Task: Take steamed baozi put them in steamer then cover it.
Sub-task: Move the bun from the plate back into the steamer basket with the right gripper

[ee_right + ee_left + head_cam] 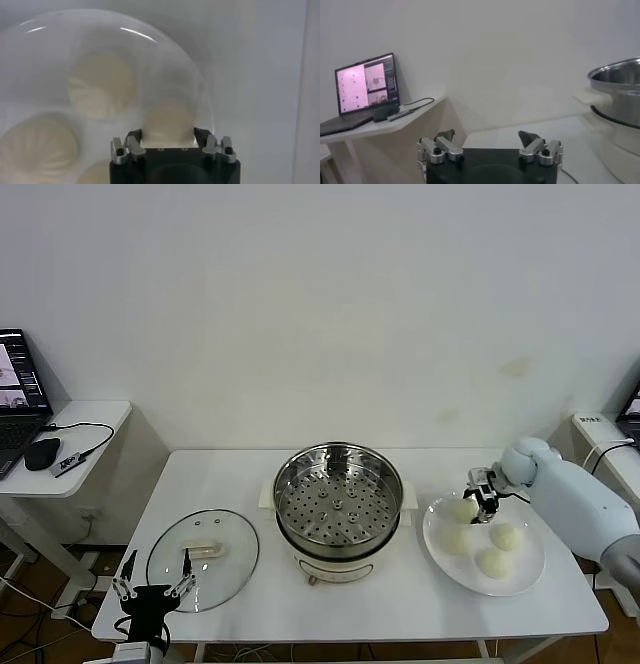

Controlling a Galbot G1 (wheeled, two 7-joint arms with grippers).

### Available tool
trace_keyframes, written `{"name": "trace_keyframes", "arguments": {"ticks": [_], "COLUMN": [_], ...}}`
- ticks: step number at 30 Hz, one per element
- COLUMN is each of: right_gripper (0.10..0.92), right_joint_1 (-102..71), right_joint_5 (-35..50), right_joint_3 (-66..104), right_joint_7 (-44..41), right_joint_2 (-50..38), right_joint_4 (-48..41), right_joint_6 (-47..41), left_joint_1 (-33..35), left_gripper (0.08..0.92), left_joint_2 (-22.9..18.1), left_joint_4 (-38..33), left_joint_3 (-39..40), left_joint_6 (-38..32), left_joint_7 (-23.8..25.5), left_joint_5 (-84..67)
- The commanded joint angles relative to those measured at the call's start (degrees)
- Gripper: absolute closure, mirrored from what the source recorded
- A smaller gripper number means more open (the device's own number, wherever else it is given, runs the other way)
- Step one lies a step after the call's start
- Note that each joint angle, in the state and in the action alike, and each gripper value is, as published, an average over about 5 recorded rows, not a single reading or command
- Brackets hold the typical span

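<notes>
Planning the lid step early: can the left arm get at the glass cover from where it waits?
Probably yes: the left gripper, fingers open, sits at the near edge of the cover, whose handle faces up with nothing over it.

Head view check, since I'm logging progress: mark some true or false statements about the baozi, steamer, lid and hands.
1. The steamer holds no baozi. True.
2. The glass lid covers the steamer. False: it lies on the table, left of the steamer.
3. The right hand is at a baozi on the plate. True; its fingers straddle it.
4. The left hand grips the lid. False: it is open, by the table's front edge.
</notes>
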Motion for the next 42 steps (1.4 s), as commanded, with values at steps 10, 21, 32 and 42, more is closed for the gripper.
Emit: {"name": "trace_keyframes", "arguments": {"ticks": [10, 21, 32, 42], "right_gripper": [0.39, 0.398, 0.397, 0.397], "right_joint_1": [20.23, 40.65, 38.27, 33.03], "right_joint_5": [18.26, 30.85, 32.06, 16.15], "right_joint_3": [-13.95, -29.94, -35.38, -38.56], "right_joint_7": [-1.64, 0.33, 5.62, 10.68], "right_joint_2": [-12.74, -2.04, 11.1, 16.92], "right_joint_4": [19.63, 24.39, 26.05, 22.03], "right_joint_6": [-4.3, -6.77, -2.62, 10.3], "left_joint_1": [-0.65, -2.15, -2.5, -2.76], "left_gripper": [0.177, 0.177, 0.177, 0.177], "left_joint_2": [1.08, 2.64, 3.47, 2.02], "left_joint_4": [-0.59, -0.81, -0.19, -0.15], "left_joint_3": [1.34, 1.18, -0.64, -1.42], "left_joint_6": [0.28, 1.06, 1.19, 1.25], "left_joint_7": [-0.17, -0.13, -0.06, -0.03], "left_joint_5": [-0.32, -0.97, -1.82, -1.75]}}
